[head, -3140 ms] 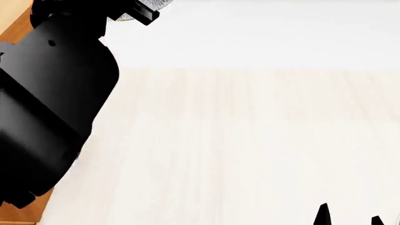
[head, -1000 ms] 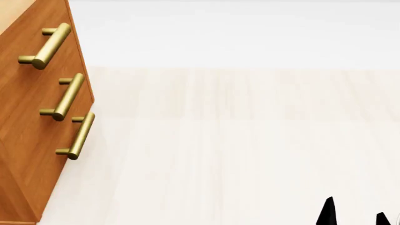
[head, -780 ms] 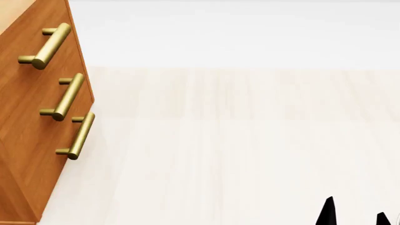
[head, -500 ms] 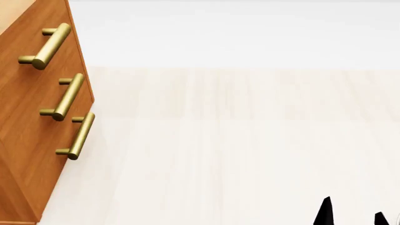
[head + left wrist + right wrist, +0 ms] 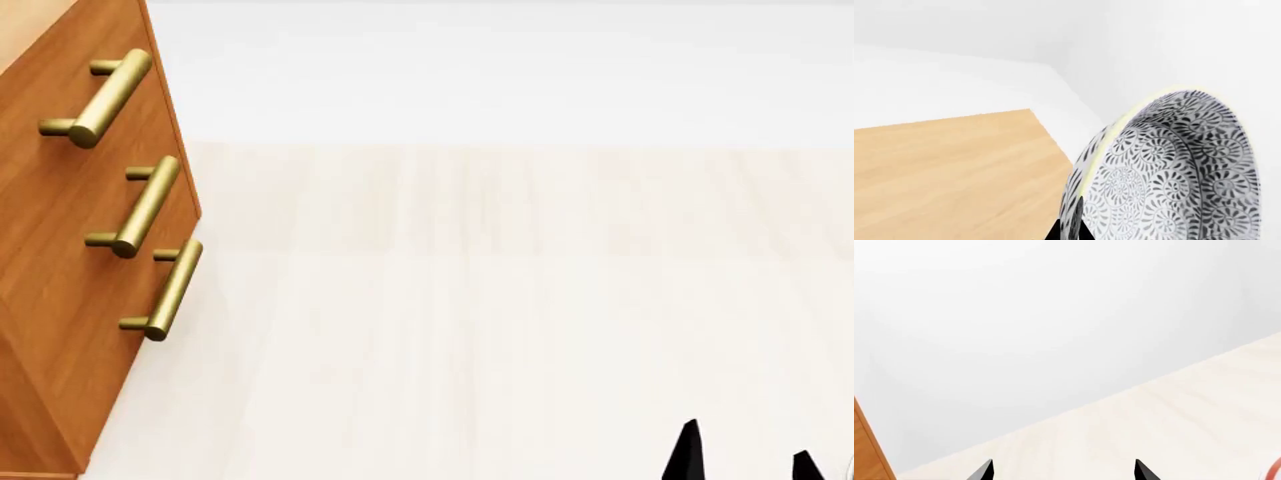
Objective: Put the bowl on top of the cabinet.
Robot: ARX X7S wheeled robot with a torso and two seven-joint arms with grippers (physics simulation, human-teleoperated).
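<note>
Left gripper (image 5: 1069,231) pinches the bowl (image 5: 1174,175) by its rim, bowl tilted on edge above the cabinet (image 5: 954,170) top. Right gripper (image 5: 741,462) low over pale floor (image 5: 534,300), fingertips spread, empty. Cabinet's three handles (image 5: 140,205) face the floor.

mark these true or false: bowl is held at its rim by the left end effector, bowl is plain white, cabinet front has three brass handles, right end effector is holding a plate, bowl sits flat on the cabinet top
1. The left end effector holds the bowl at its rim: true.
2. The bowl is plain white: false, it has a grey floral pattern.
3. The cabinet front has three brass handles: true.
4. The right end effector holds a plate: false, its fingers are spread with nothing between them.
5. The bowl sits flat on the cabinet top: false, it is tilted on edge in the grip.
</note>
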